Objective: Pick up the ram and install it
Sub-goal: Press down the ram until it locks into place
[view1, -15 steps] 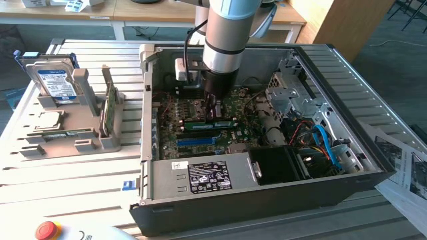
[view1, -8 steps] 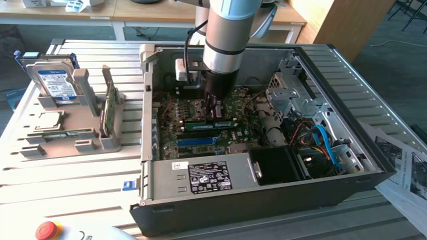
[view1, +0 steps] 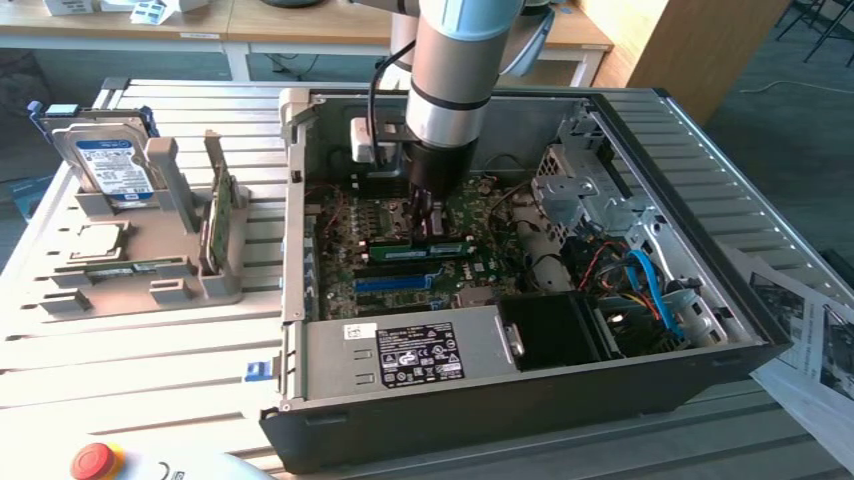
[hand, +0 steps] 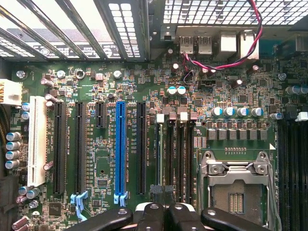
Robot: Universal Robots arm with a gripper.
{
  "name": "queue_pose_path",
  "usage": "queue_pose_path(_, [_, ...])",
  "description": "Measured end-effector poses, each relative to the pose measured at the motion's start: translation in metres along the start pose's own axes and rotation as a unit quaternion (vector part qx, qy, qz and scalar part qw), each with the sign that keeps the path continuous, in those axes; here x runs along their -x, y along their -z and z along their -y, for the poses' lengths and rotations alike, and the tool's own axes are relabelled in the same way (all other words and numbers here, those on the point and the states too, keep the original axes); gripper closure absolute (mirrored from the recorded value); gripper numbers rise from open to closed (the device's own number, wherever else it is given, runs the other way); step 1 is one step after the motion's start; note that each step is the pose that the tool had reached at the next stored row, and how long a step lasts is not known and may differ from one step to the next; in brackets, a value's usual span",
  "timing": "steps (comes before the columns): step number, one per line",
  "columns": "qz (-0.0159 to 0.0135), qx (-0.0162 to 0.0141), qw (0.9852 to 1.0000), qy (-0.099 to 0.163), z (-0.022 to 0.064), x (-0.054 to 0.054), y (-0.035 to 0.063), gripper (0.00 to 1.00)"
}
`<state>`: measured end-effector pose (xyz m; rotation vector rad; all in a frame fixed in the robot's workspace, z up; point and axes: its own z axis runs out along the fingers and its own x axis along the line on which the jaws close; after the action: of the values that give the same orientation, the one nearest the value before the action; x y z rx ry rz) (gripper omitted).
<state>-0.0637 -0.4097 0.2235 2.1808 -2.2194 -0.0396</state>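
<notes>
While the arm reaches straight down into the open computer case [view1: 747, 300], the gripper [view1: 430, 215] hangs just above the motherboard [view1: 400, 250], over the memory slots beside the blue expansion slot [view1: 394, 283]. Its jaws are clenched together. In the wrist view the gripper [hand: 164, 217] shows black fingers [hand: 150, 219] pressed side by side, with nothing between them, directly over the memory slots [hand: 179, 159].

In the exterior view, a green ram stick [view1: 416, 247] lies along the slots just beside the gripper's tip; whether it is fully seated cannot be told. Next to the memory slots in the wrist view sits the open processor socket [hand: 235, 190] with its metal frame, and on their other side run the blue expansion slot [hand: 120, 149], black slots and a white slot [hand: 37, 147].

Outside the case, toward the exterior view's left, a grey holder [view1: 160, 250] on the slatted table [view1: 134, 350] carries a hard drive [view1: 114, 165] with a blue-white label, standing upright, a square silver processor chip [view1: 91, 240] lying flat, and another green stick [view1: 220, 220] standing on edge. The power supply [view1: 400, 355] sits in the case's near corner, with a red button [view1: 96, 460] on the table in front.
</notes>
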Motion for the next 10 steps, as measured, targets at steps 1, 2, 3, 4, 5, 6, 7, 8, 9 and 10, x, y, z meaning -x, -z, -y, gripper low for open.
queue_pose_path(1, [0.0, 0.0, 1.0, 0.0, 0.0, 0.0, -0.0001, 0.9])
queue_pose_path(2, [0.0, 0.0, 1.0, 0.0, 0.0, 0.0, -0.0002, 0.9])
queue_pose_path(3, [0.0, 0.0, 1.0, 0.0, 0.0, 0.0, -0.0003, 0.9])
queue_pose_path(4, [0.0, 0.0, 1.0, 0.0, 0.0, 0.0, -0.0005, 0.9])
queue_pose_path(5, [0.0, 0.0, 1.0, 0.0, 0.0, 0.0, -0.0006, 0.9])
queue_pose_path(6, [0.0, 0.0, 1.0, 0.0, 0.0, 0.0, -0.0008, 0.9])
queue_pose_path(7, [0.0, 0.0, 1.0, 0.0, 0.0, 0.0, -0.0009, 0.9])
queue_pose_path(8, [0.0, 0.0, 1.0, 0.0, 0.0, 0.0, -0.0011, 0.9])
queue_pose_path(9, [0.0, 0.0, 1.0, 0.0, 0.0, 0.0, -0.0013, 0.9])
queue_pose_path(10, [0.0, 0.0, 1.0, 0.0, 0.0001, 0.0, -0.0014, 0.9])
